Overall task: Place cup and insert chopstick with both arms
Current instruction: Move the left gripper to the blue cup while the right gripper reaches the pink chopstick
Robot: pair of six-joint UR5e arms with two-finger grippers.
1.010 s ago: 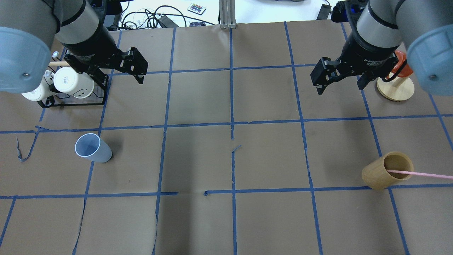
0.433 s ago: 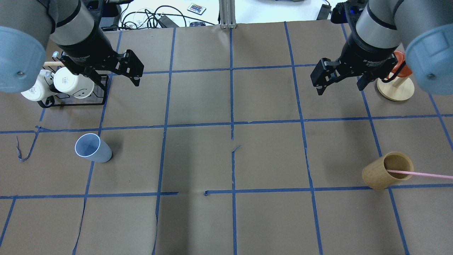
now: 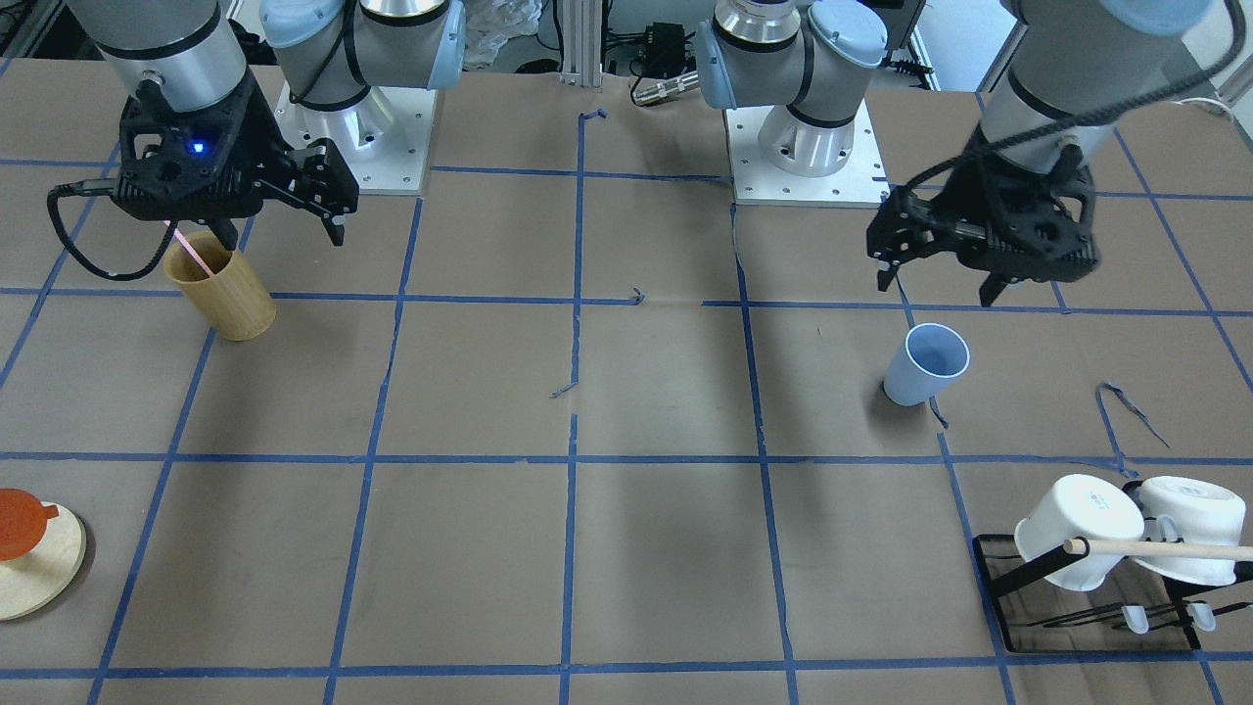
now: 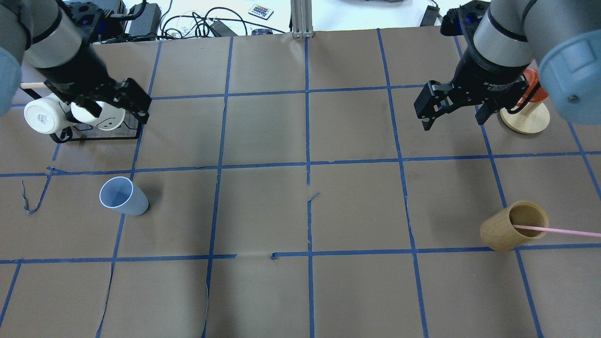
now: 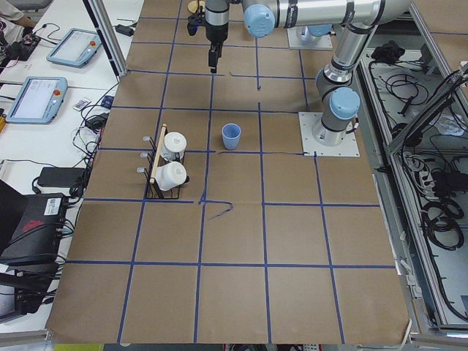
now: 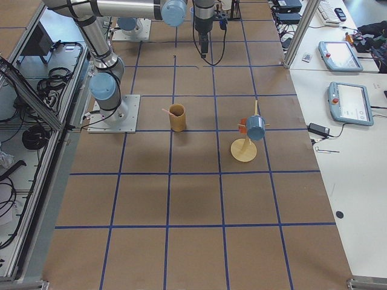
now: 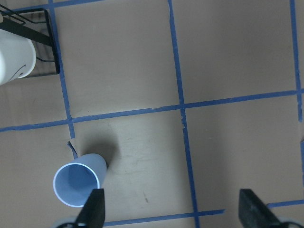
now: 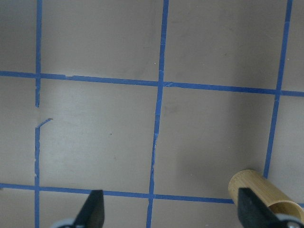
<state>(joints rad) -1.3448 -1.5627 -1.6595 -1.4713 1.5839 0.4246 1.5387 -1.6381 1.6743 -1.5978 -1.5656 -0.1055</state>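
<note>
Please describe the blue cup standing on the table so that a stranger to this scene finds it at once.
On the robot's left half of the table, find the black wire rack holding two white mugs. The blue cup stands alone on the paper, nearer the robot than that rack. Unlike the mugs, it is pale blue, handleless and open end up.

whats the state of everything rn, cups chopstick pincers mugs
blue cup: upright, empty, not gripped
wooden cup: upright, holds the chopstick
pink chopstick: leaning in the wooden cup, not gripped
left pincer: open, empty
right pincer: open, empty
white mugs: hung on the black rack
</note>
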